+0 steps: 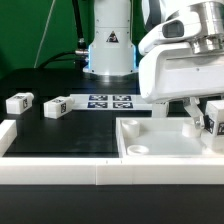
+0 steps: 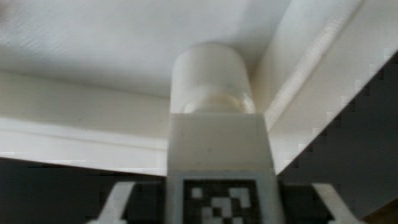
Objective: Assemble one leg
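Observation:
My gripper (image 1: pixel 208 122) is at the exterior view's right, over the large white tray-like piece (image 1: pixel 165 150). It is shut on a leg (image 1: pixel 215 113), a stubby white block with a black-and-white tag. In the wrist view the leg (image 2: pixel 219 110) runs away from my gripper (image 2: pixel 221 205) between the two fingers (image 2: pixel 125 205). Its rounded far end sits in an inner corner of the tray-like piece (image 2: pixel 89 60). I cannot tell whether it touches the floor of that piece. Two more legs (image 1: pixel 20 101) (image 1: pixel 56 106) lie on the black table at the exterior view's left.
The marker board (image 1: pixel 110 101) lies flat in front of the robot base (image 1: pixel 108 50). A low white wall (image 1: pixel 60 172) runs along the table's front edge. A round corner hole (image 1: pixel 138 149) shows in the tray-like piece.

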Robot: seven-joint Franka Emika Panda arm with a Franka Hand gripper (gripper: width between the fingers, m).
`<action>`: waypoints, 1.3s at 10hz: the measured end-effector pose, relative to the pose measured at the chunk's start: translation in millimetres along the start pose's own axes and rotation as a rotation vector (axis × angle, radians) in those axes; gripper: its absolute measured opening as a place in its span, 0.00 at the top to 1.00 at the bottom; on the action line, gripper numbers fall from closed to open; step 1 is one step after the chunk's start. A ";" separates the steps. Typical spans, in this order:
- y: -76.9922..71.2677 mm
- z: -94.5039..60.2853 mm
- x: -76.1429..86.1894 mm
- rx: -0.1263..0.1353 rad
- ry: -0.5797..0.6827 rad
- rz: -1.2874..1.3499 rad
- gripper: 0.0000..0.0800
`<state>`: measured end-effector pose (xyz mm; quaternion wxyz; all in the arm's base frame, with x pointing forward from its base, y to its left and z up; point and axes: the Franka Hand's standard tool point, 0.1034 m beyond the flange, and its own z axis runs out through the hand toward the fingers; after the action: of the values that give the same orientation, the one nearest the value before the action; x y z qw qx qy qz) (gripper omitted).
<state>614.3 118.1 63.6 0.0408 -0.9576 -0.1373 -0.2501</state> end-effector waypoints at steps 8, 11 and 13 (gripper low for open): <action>0.3 0.0 0.2 0.000 0.000 0.000 0.19; 2.5 -7.8 8.2 0.001 -0.014 -0.001 0.19; 6.3 -18.1 21.4 0.002 -0.024 -0.001 0.19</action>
<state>625.5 114.6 89.7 0.0398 -0.9604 -0.1384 -0.2386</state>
